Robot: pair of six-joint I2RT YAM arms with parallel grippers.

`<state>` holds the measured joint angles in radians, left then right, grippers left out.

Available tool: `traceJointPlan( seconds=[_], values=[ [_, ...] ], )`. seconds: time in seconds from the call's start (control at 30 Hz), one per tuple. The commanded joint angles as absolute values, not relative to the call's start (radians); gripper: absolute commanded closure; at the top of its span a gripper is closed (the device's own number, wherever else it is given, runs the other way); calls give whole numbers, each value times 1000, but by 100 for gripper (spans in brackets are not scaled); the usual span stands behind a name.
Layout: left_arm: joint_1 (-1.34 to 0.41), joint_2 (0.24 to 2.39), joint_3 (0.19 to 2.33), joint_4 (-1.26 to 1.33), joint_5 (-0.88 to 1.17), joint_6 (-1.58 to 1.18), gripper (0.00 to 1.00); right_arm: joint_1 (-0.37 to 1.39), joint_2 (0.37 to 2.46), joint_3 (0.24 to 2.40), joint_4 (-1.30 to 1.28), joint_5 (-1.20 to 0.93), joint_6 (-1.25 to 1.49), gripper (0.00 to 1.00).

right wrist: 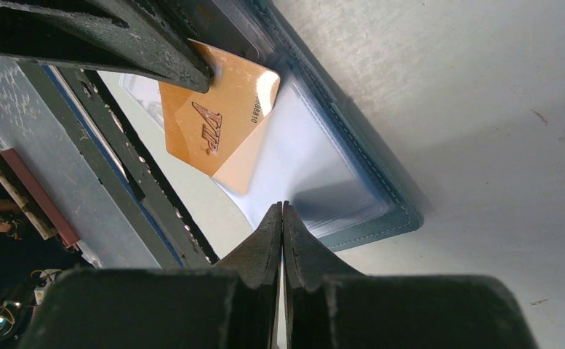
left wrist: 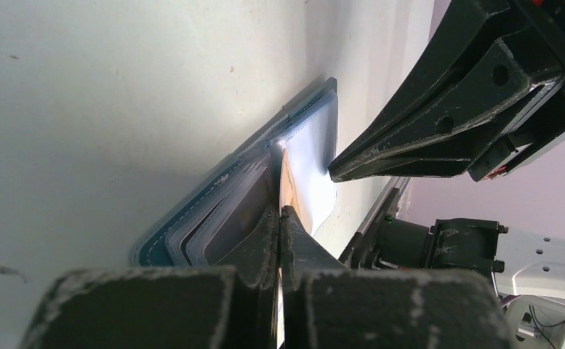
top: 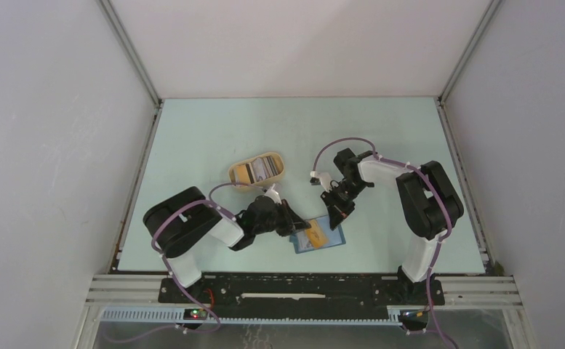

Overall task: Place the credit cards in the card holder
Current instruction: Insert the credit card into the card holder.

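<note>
Where the card holder [top: 328, 237] lies open on the table [top: 214, 131] near the arm bases, an orange credit card [right wrist: 217, 127] slants over its pale inner page, pinched in the left gripper [left wrist: 281, 212]. The right gripper [right wrist: 282, 208], fingers together, presses on that page and is perhaps nipping a sleeve. Other cards [top: 263, 169] sit in the tan tray [top: 235, 174] behind.

Even, bright overhead light; glare whitens the card holder [left wrist: 310, 156] (wrist foregrounds blurred)

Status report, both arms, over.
Left gripper shut on orange card, over open card holder. Right gripper shut, tips on holder's inside. More cards in tray. Nothing seen blocking.
</note>
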<state>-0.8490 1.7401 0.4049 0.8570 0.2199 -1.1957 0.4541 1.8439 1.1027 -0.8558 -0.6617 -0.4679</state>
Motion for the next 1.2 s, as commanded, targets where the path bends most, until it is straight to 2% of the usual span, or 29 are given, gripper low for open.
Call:
traceJointPlan(
  seconds=[0.0, 1.17],
  values=[
    [-855, 1732, 431, 783, 198, -1161, 100, 460, 1838, 1131, -865, -663, -464, 92],
    [-853, 1723, 453, 669, 212, -1148, 100, 469, 1839, 1131, -861, -656, -459, 92]
  ],
)
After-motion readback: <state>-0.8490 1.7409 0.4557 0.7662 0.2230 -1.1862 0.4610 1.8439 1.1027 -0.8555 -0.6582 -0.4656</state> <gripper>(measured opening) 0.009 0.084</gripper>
